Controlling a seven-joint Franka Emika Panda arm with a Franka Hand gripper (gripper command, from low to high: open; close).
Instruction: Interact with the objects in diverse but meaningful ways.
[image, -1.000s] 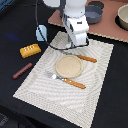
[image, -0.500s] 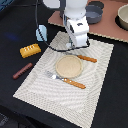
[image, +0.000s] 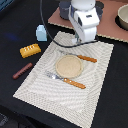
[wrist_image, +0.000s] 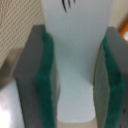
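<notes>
The gripper (wrist_image: 76, 100) is clamped on a pale, silvery flat piece, apparently the fish (wrist_image: 77, 45). Its green pads (wrist_image: 50, 80) press against both of the fish's long sides, and a few dark marks show at one end. In the exterior view the gripper (image: 81, 42) hangs low over the far edge of the striped mat (image: 100, 90), close to the knife (image: 84, 58). The fish itself is hidden there by the arm. The plate (image: 68, 65) lies mid-mat between the knife and the fork (image: 66, 80). Off the mat on the exterior view's left, on the black table, stand the carton (image: 41, 33), the loaf (image: 30, 50) and the sausage (image: 22, 70), well apart.
</notes>
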